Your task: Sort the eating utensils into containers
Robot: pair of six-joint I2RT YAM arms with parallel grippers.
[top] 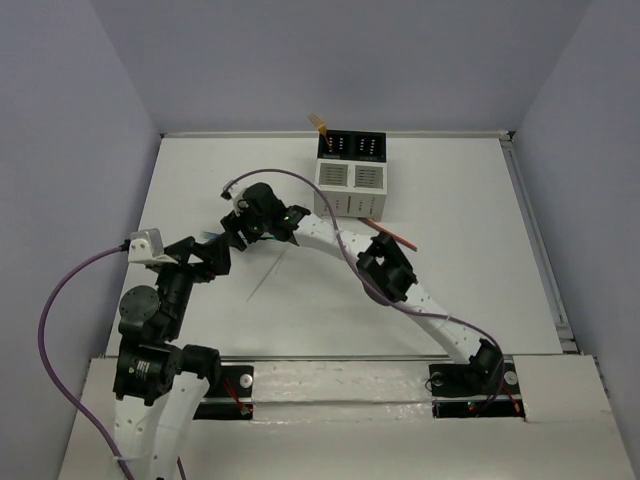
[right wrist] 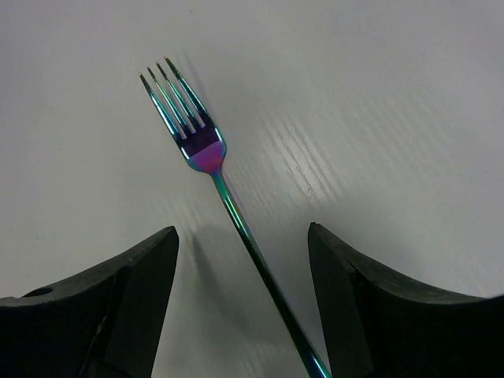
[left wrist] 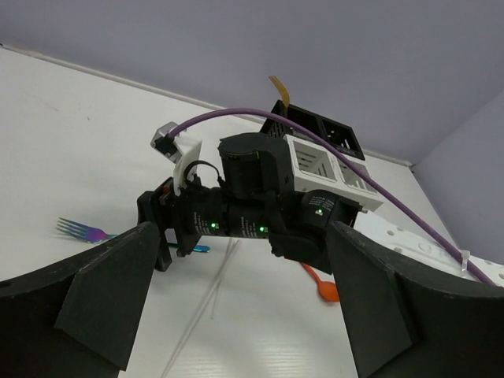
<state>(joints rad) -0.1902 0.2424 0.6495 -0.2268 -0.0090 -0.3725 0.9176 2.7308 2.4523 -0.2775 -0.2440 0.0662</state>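
Note:
An iridescent fork (right wrist: 201,150) lies flat on the white table, tines pointing away. My right gripper (right wrist: 242,236) is open, low over the fork, with the handle running between its jaws and touching neither finger. In the top view the right gripper (top: 242,222) is left of the caddy (top: 350,175). My left gripper (top: 220,258) is open and empty, just in front of the right one. The left wrist view shows the fork's tines (left wrist: 79,230), thin white sticks (left wrist: 206,287), an orange spoon (left wrist: 323,287) and the caddy (left wrist: 323,161). An orange stick (top: 320,125) stands in a black compartment.
An orange utensil (top: 397,236) lies just in front of the caddy's right side. The white sticks (top: 268,272) lie between the two arms. A purple cable (top: 60,290) loops off the left arm. Walls close the table at the back and on both sides.

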